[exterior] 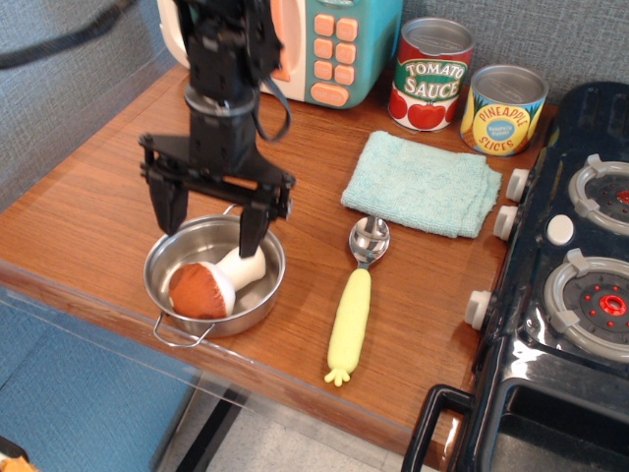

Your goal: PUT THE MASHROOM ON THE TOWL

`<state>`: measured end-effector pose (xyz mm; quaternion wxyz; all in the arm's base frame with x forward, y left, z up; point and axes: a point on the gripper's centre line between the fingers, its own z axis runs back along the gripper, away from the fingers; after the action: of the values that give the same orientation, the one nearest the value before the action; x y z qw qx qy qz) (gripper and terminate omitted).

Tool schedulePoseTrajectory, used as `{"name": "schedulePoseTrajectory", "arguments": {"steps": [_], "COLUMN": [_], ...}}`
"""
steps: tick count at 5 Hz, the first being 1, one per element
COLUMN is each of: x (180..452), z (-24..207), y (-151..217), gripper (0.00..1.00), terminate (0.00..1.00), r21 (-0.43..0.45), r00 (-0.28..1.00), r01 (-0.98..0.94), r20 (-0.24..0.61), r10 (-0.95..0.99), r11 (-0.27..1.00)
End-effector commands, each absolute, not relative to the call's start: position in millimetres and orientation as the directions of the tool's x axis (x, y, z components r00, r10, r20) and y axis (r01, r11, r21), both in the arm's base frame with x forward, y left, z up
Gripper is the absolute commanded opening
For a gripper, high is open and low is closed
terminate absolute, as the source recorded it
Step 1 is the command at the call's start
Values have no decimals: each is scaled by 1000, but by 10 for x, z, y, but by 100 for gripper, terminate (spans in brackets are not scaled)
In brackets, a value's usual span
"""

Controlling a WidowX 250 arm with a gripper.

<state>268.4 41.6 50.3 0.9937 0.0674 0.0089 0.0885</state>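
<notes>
The mushroom (208,283), with a reddish-brown cap and a cream stem, lies on its side inside a small steel pot (167,258) at the front left of the wooden counter. The light aqua towel (423,184) lies flat further right, near the stove. My black gripper (208,220) hangs open just above the pot's far rim. Its two fingers hang over the pot, and the finger (249,228) nearer the towel is just above the mushroom's stem. It holds nothing.
A spoon with a yellow handle (354,300) lies between the pot and the towel. A tomato sauce can (430,74) and a pineapple can (503,108) stand behind the towel. A toy microwave (324,44) is at the back. A black stove (565,285) fills the right side.
</notes>
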Motion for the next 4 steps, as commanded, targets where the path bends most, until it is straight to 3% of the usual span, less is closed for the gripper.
{"name": "schedulePoseTrajectory", "arguments": {"steps": [1, 2, 3, 4], "x": [2721, 2706, 2724, 2758], "z": [347, 234, 202, 280], "y": [366, 334, 308, 287], "gripper": [100, 100, 0, 0], "terminate": [0, 0, 0, 0], "r21": [165, 162, 144, 151], "r00": [981, 979, 982, 984], "r01": [-183, -190, -178, -171], "r20": [-38, -46, -38, -31], "r10": [192, 200, 185, 177], "r11": [969, 968, 973, 974]}}
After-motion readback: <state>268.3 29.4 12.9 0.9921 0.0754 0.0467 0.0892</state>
